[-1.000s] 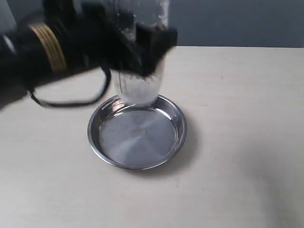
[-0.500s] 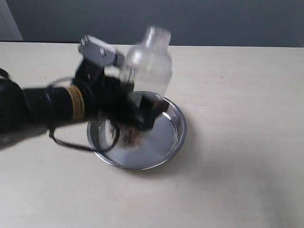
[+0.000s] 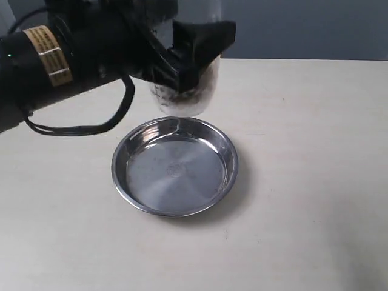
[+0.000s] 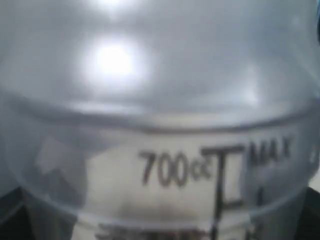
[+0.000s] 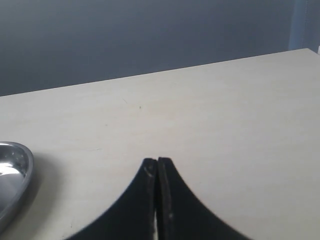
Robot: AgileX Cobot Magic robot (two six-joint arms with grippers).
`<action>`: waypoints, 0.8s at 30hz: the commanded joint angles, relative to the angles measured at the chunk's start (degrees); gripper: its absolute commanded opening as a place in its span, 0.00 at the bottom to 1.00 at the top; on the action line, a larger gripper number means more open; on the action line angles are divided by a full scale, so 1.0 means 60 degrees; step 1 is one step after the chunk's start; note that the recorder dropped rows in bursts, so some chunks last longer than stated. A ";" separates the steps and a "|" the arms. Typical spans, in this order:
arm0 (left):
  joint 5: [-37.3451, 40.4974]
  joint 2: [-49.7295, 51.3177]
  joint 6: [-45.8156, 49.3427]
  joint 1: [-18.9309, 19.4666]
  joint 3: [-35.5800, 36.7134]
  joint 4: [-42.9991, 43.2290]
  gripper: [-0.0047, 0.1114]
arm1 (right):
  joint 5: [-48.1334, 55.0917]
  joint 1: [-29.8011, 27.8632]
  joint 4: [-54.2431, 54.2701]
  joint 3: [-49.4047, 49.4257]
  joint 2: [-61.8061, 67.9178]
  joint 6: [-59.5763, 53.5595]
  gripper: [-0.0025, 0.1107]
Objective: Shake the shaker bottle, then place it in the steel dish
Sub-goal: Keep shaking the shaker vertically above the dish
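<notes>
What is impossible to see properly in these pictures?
Cap of bottle: exterior view, cut off by the top edge.
Gap between bottle and dish: exterior view, angle does not show it.
Far finger of left hand: exterior view, behind the bottle.
Dish: right wrist view, mostly past the edge.
</notes>
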 commanded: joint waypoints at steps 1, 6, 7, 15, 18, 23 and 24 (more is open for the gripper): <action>0.0395 0.1757 -0.0128 -0.0051 0.1139 -0.0698 0.04 | -0.0079 -0.0045 -0.0004 0.0011 -0.0045 -0.0041 0.01; -0.0200 -0.0348 0.0238 -0.0051 -0.0281 -0.0239 0.04 | -0.0079 -0.0045 -0.0004 0.0011 -0.0045 -0.0041 0.01; 0.0318 -0.0377 0.0216 -0.0080 -0.0276 -0.0421 0.04 | -0.0079 -0.0045 -0.0004 0.0011 -0.0045 -0.0041 0.01; -0.0394 0.0387 -0.0017 -0.0222 0.0390 -0.0800 0.04 | -0.0079 -0.0045 -0.0004 0.0011 -0.0045 -0.0041 0.01; 0.0427 -0.0160 -0.0028 -0.0265 -0.0129 -0.0192 0.04 | -0.0079 -0.0045 -0.0004 0.0011 -0.0045 -0.0041 0.01; 0.1103 0.1823 -0.0372 -0.0341 0.1228 -0.0453 0.04 | -0.0079 -0.0045 -0.0004 0.0011 -0.0045 -0.0041 0.01; 0.0919 0.1569 -0.0520 -0.0341 0.1060 -0.0453 0.04 | -0.0079 -0.0045 -0.0004 0.0011 -0.0045 -0.0041 0.01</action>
